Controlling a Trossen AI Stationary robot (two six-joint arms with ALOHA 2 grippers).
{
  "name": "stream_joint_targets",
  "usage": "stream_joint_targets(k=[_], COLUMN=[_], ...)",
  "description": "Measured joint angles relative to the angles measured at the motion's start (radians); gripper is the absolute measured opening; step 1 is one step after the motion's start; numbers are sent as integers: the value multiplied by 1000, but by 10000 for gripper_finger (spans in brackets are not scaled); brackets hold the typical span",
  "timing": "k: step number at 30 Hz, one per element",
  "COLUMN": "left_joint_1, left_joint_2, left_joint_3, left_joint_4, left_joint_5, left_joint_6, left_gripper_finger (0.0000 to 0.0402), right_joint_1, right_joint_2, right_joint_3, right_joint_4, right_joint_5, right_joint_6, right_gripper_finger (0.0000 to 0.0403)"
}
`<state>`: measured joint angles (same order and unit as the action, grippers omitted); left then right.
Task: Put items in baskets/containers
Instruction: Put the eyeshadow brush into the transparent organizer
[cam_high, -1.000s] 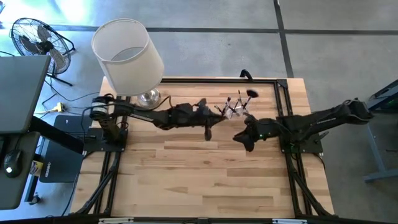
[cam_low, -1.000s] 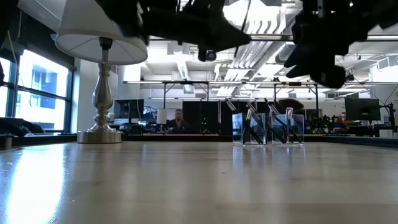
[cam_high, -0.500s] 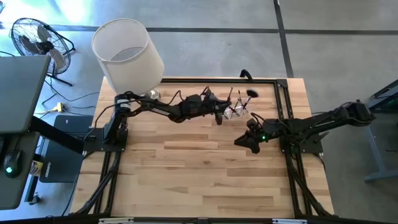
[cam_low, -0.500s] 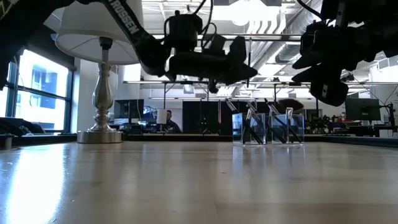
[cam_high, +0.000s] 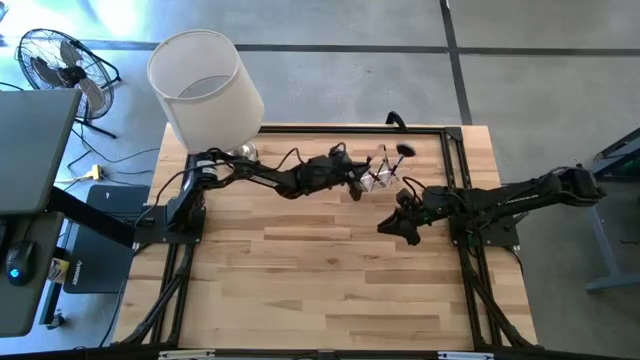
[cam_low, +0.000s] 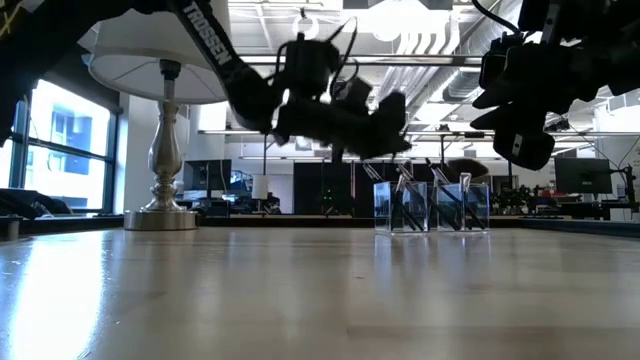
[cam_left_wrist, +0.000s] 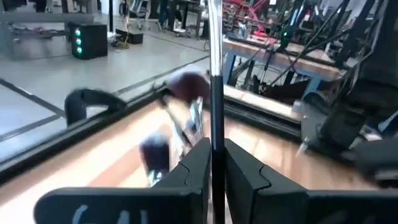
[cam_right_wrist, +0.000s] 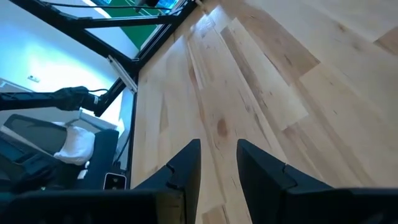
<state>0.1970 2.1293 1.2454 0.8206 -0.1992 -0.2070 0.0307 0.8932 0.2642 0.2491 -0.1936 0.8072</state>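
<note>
We see the left hand (cam_left_wrist: 211, 163) clamped on a thin brush (cam_left_wrist: 215, 68), raised just beside the clear holder (cam_high: 378, 178) of brushes near the surface's (cam_high: 330, 270) far edge. The right hand (cam_right_wrist: 217, 163) hangs nearby, fingers narrowly parted, holding nothing.

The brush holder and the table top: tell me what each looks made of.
The brush holder looks like clear, glossy plastic or acrylic, though glass is possible: the brushes and the room show through its walls. The table top looks like pale butcher-block wood with a smooth finish: jointed planks and grain show.
</note>
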Motion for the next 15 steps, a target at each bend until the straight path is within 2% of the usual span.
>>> stream_joint_targets(k=[5, 15], left_joint_1=[0, 0], left_joint_2=[-3, -4], left_joint_3=[26, 37], left_joint_4=[-102, -95], left_joint_5=[-43, -45], left_joint_6=[1, 30], left_gripper_finger=[39, 40], right_joint_1=[-13, -18], right_joint_2=[0, 0], right_joint_3=[0, 0], right_joint_4=[0, 2], right_joint_5=[4, 29], right_joint_6=[1, 4], right_gripper_finger=[98, 98])
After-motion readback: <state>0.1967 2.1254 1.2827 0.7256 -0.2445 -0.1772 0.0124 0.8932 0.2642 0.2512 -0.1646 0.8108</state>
